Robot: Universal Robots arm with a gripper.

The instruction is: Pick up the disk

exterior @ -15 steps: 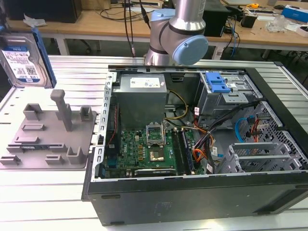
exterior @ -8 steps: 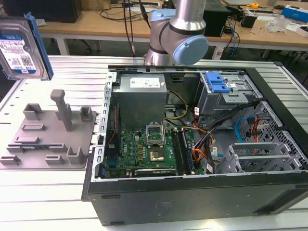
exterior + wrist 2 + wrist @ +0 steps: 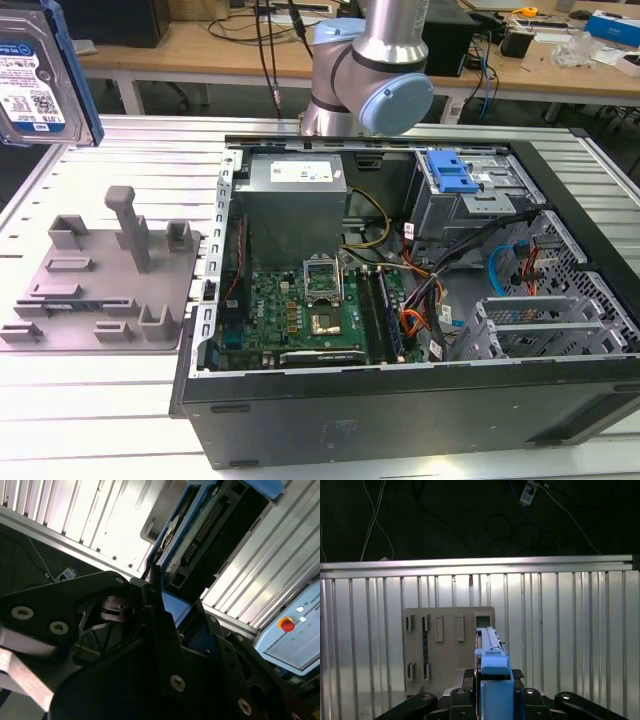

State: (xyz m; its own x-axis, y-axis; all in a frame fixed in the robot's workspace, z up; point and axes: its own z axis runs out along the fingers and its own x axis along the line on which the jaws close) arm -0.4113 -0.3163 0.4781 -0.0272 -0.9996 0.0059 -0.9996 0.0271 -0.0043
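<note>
Disk (image 3: 492, 680) is clamped edge-on in the tool (image 3: 492, 700), lifted well above the grey tray (image 3: 447, 645) on the worktop (image 3: 570, 630).

My arm (image 3: 372, 60) is a run of brushed silver tube with rounded joint housings, and a pale blue round cap closes the joint nearest the exterior view's camera. In the second wrist view my jaws (image 3: 165, 610) are matte black plates with angular edges, fastened by bright silver screws set into round recesses. In the first wrist view the same black plates carry round screw heads along their edge.
</note>
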